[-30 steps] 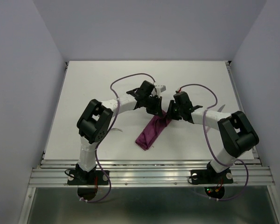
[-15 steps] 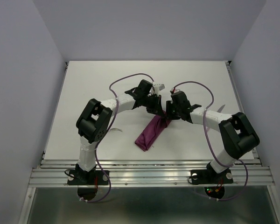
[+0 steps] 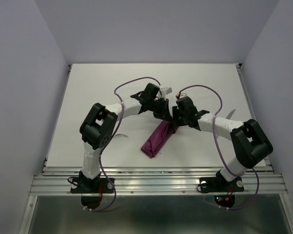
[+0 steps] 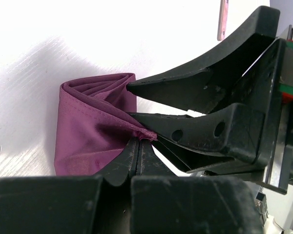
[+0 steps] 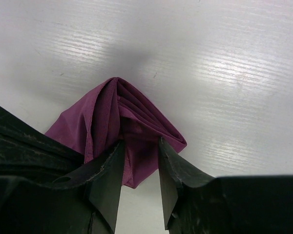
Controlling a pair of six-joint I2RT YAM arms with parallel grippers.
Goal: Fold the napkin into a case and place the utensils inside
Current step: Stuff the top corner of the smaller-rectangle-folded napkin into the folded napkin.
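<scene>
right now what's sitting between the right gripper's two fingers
The folded end of the napkin lies between the right gripper's spread fingers, and no utensil is in that gap; the right wrist view shows it.

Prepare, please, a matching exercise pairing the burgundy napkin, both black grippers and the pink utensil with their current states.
1. dark burgundy cloth napkin
2. black left gripper
3. black right gripper
4. slim pale pink utensil

A. jaws apart at the cloth's open end
B. on the white table, apart from the cloth
C. shut on a cloth edge
D. folded into a narrow pouch

Pairs: 1-D, 2-C, 3-A, 4-B
</scene>
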